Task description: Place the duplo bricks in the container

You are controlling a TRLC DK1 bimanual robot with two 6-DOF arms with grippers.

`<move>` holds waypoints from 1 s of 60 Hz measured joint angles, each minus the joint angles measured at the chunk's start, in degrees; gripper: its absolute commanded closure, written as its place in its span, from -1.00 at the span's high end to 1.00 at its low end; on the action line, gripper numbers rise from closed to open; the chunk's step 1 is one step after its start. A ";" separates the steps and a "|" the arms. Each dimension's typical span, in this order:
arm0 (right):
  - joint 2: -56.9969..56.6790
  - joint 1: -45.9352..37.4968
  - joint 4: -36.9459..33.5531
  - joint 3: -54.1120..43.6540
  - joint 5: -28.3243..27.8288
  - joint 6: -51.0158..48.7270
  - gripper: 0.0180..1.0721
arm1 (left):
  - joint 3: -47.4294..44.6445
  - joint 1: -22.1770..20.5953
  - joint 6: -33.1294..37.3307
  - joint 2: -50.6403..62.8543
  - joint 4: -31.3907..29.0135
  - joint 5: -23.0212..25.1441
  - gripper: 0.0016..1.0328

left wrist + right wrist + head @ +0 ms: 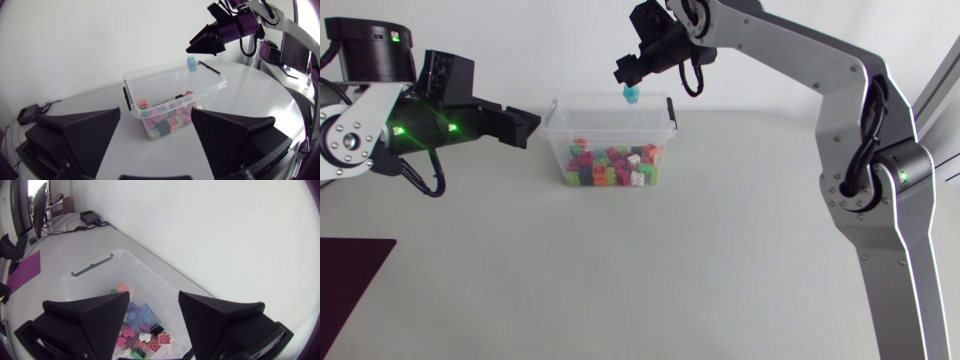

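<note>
A clear plastic container (610, 101) stands at the back middle of the table, with several coloured duplo bricks (615, 165) on its floor. My right gripper (623, 72) hangs above its back rim, fingers apart. A light-blue brick (630, 94) is in the air just under those fingers, touching neither. In the right wrist view this brick (142, 315) shows blurred between and below the open fingers, over the container (90, 267). My left gripper (532, 127) stands open and empty to the left of the container (170, 70), pointing at it, and the blue brick (191, 64) shows above the rim.
A dark purple mat (350, 280) lies at the table's front left corner. A small black box (27, 114) with cables sits at the table's far edge, behind my left arm.
</note>
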 measured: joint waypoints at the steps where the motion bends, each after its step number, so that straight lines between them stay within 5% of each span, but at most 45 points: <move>1: -0.11 0.11 0.96 -0.63 0.42 0.02 0.93 | -0.04 0.00 0.00 -0.04 0.00 0.00 0.90; 27: -10.45 0.31 5.07 -13.70 8.07 3.23 0.93 | -4.17 0.66 1.11 -6.82 -0.11 -4.37 0.90; 60: -44.06 -2.82 19.80 -52.48 18.29 3.63 0.93 | -9.70 1.86 3.91 -20.74 -5.49 -6.32 0.90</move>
